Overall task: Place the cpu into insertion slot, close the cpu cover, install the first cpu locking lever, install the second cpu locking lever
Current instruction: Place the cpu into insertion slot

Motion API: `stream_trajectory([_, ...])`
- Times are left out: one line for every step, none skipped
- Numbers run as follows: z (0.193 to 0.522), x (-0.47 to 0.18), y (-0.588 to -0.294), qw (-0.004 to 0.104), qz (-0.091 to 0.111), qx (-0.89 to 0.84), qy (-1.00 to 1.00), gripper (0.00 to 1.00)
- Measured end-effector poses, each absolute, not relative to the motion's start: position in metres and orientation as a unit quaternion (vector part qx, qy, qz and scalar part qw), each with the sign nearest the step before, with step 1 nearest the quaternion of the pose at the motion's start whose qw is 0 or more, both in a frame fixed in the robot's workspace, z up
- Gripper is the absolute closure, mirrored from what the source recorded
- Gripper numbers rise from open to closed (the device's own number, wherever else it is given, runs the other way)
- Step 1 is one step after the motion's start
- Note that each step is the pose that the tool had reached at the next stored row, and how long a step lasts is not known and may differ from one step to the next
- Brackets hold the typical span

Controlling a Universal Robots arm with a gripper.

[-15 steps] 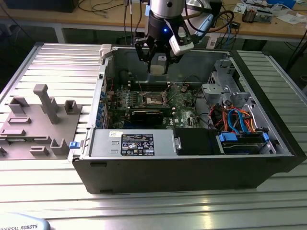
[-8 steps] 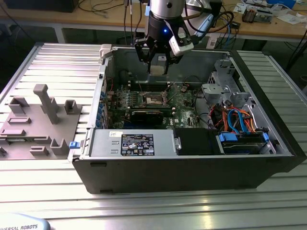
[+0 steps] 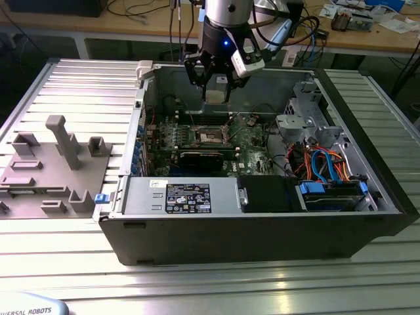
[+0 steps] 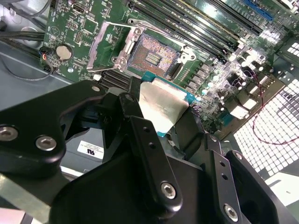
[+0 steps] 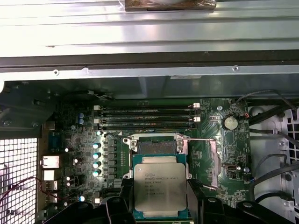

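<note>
- cpu (image 5: pixel 160 189): clamped in the tool (image 5: pixel 160 198). A black finger (image 5: pixel 125 200) presses on each of two opposite edges. Silvery top faces the first wrist camera. In the second wrist view a teal rim shows around the metal lid.
- Tool in the exterior view (image 3: pixel 215 92): hangs inside the open computer case (image 3: pixel 262 243), high above the board, with the chip not touching anything below.
- Socket (image 5: pixel 156 147): sits empty under the chip, contact field bare. In the first wrist view the chip overlaps one edge of the socket and is not seated.
- cpu cover (image 4: pixel 97 49): swung up and away from the socket. The thin metal frame stands tilted beside it, hinged at one side.
- Memory slots (image 5: pixel 147 116): a row of long dark strips just beyond the socket, running parallel.
- Coin battery (image 5: pixel 229 122): on the green motherboard (image 5: pixel 70 140), off to one side of the socket.
- Blue and orange cables (image 3: pixel 325 164): bundled toward the exterior view's right, inside the case.
- Grey fixture block (image 3: pixel 59 164): on the ribbed metal surface (image 3: pixel 65 262), to the exterior view's left of the case and well apart from the tool.
</note>
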State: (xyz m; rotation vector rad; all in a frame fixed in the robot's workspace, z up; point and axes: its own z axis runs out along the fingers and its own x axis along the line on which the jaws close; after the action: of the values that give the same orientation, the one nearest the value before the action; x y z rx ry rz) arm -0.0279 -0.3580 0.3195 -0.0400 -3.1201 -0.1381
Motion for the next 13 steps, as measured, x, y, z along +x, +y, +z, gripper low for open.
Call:
stream_trajectory([0.3193,-0.0279,-0.3579,0.009,-0.044,-0.013,-0.999,0.46])
stream_trajectory([0.3189,-0.0279,-0.3579,0.009,-0.044,-0.013,-0.999,0.46])
stream_trajectory([0.3183,-0.0279,-0.3579,0.009,-0.044,-0.013,-0.999,0.46])
stream_trajectory([0.3179,-0.0279,-0.3579,0.009,-0.044,-0.013,-0.999,0.46])
stream_trajectory([0.3177,-0.0279,-0.358,0.009,-0.044,-0.013,-0.999,0.46])
stream_trajectory([0.3175,-0.0279,-0.3579,0.009,-0.044,-0.013,-0.999,0.46])
stream_trajectory([0.3173,-0.0279,-0.358,0.009,-0.044,-0.013,-0.999,0.46])
stream_trajectory([0.3171,-0.0279,-0.3579,0.009,-0.044,-0.013,-0.999,0.46])
stream_trajectory([0.3168,-0.0279,-0.3579,0.009,-0.044,-0.013,-0.999,0.46])
stream_trajectory([0.3165,-0.0279,-0.3579,0.009,-0.044,-0.013,-0.999,0.46])
stream_trajectory([0.3164,-0.0279,-0.3579,0.009,-0.044,-0.013,-0.999,0.46])
stream_trajectory([0.3161,-0.0279,-0.3579,0.009,-0.044,-0.013,-0.999,0.46])
stream_trajectory([0.3157,-0.0279,-0.3579,0.009,-0.044,-0.013,-0.999,0.46])
